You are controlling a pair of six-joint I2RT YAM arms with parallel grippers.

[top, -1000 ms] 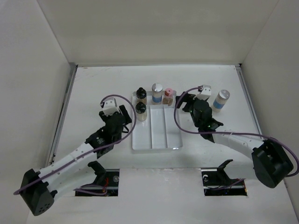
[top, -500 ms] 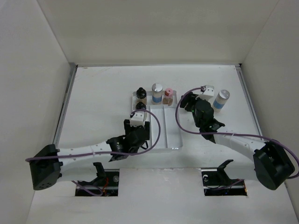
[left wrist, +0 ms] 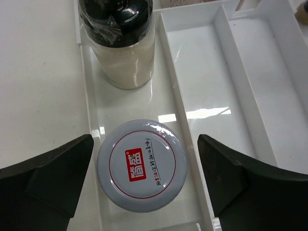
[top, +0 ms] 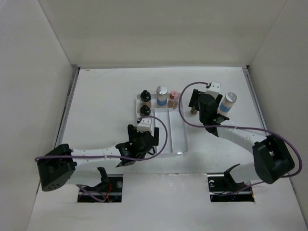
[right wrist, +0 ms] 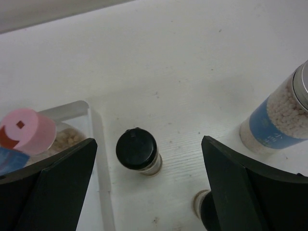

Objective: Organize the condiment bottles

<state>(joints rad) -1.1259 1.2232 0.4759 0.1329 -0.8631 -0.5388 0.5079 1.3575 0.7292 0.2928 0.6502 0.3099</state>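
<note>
Our left fingers [left wrist: 57, 173] stand open either side of a white-capped bottle [left wrist: 142, 165] in the left compartment of the tray [left wrist: 202, 96]. A black-capped bottle [left wrist: 124, 48] stands just beyond. The top view hides that white cap under the wrist. Our right fingers [right wrist: 53, 178] hang open above a small black bottle [right wrist: 136, 150] on bare counter [right wrist: 192, 72], just beside the tray's edge.

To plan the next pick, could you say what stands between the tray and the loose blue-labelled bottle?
A small black-capped bottle, upright on the table; right wrist view.
</note>
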